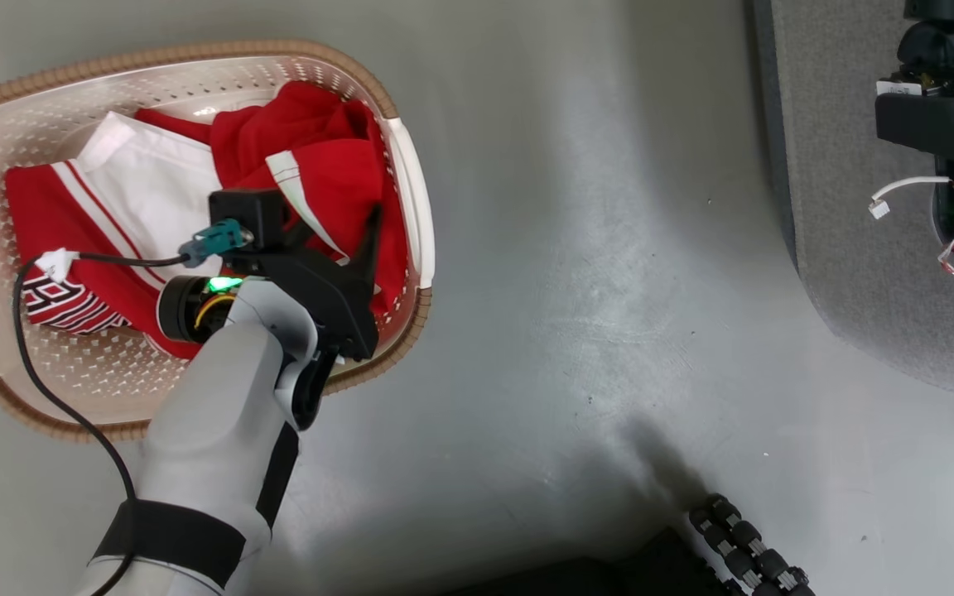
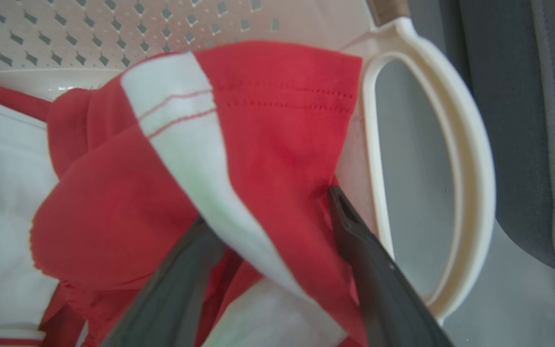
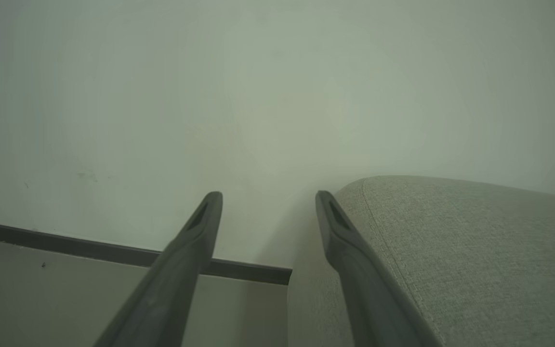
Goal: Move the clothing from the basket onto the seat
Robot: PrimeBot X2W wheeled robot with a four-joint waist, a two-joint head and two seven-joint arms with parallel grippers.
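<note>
While the clothing (image 1: 311,157) lies bunched inside the basket (image 1: 195,58), heaped toward the basket's handle (image 1: 415,190) on the side nearer the seat (image 1: 858,248), nothing has yet been lifted out. The left gripper (image 1: 332,240) is down inside the basket with its jaws spread, straddling a red-and-white fold (image 2: 268,125) but not pinching it. One finger (image 2: 354,231) sits just beside the basket's wall below that handle, so closing here could catch plastic along with cloth and drag the basket up. The fabric looks thin and slippery; a shallow bite on one layer may slide free. The garments also overlap, so one might trail out and drop on the floor (image 1: 609,290) between basket and seat. The right gripper (image 3: 268,197), well apart from the basket, hangs spread and empty beside the seat.
</note>
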